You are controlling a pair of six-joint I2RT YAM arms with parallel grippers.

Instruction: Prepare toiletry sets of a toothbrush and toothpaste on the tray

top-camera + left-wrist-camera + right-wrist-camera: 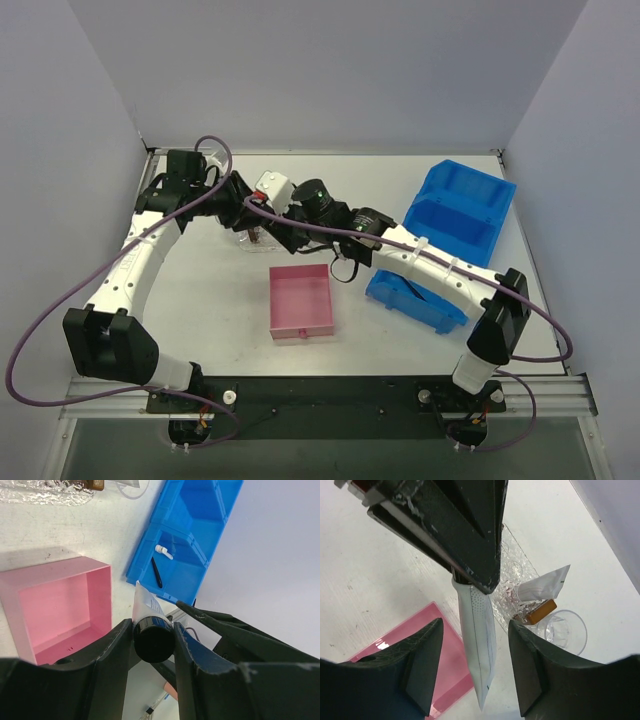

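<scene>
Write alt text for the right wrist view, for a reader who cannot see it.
The left gripper holds a toothpaste tube hanging between the open fingers of the right gripper. Behind lie the clear tray and a pink box.

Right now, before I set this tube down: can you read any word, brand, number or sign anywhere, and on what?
No text is legible in any view.
Held toothpaste: faint fine print and a dotted patch, too small to read.
Second toothpaste, on the tray: no text to make out.
Pink box and blue bin: no markings show.
</scene>
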